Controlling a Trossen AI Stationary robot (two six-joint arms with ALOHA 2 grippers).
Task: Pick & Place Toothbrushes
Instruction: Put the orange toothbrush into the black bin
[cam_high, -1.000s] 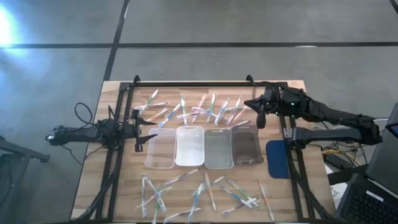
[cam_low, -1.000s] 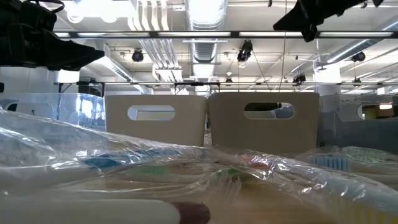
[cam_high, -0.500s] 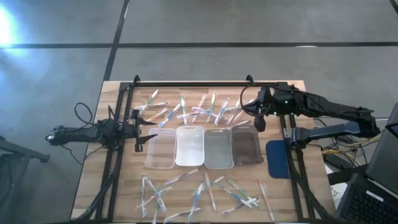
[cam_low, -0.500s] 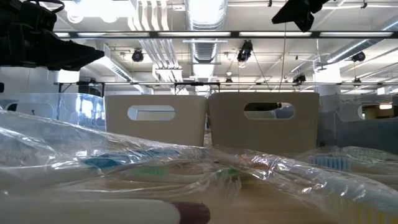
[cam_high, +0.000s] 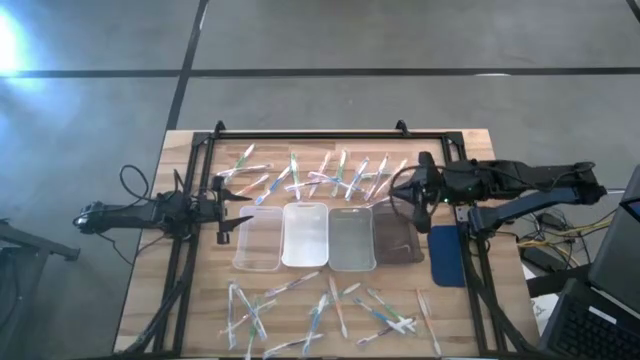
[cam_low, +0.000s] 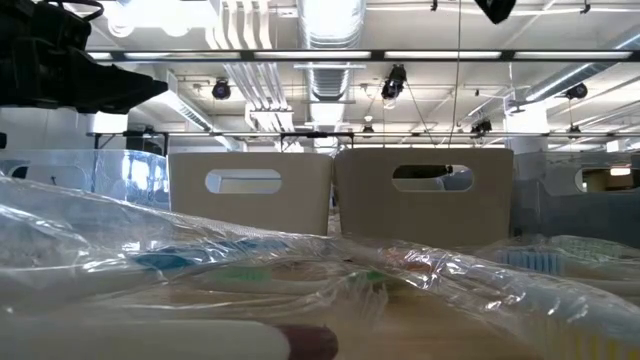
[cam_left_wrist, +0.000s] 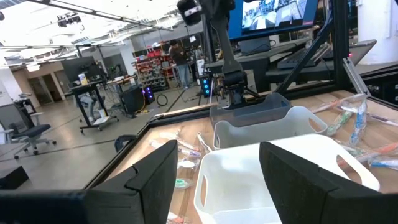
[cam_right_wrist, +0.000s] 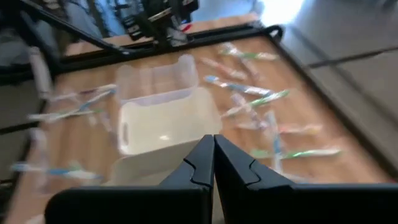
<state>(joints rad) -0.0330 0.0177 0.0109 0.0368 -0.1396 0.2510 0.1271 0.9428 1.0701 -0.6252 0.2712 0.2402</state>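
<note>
Right now the right gripper (cam_high: 417, 196) is hanging over the far right end of the tray row, its fingers (cam_right_wrist: 198, 163) pressing together with nothing between them; in the right wrist view they are forming a closed wedge pointing toward the trays. Its arm is stretching in from the right edge of the desk (cam_high: 185, 290), above a dark blue pad (cam_high: 446, 255).

The left gripper (cam_high: 226, 212) is sitting at the left side of the desk, just beside the leftmost tray, with its fingers (cam_left_wrist: 155, 180) standing spread apart and gripping nothing; the left wrist view is looking between them at a white tray.

Four trays (cam_high: 328, 236) are lying side by side across the middle of the desk, the rightmost one (cam_high: 397, 238) looking darker than the others.

The toothbrushes (cam_high: 318, 177) are lying scattered in two loose groups on the desk: one band along the far side behind the trays, another (cam_high: 320, 310) along the near side in front of them. None are showing inside the trays, and neither gripper is touching any
</note>
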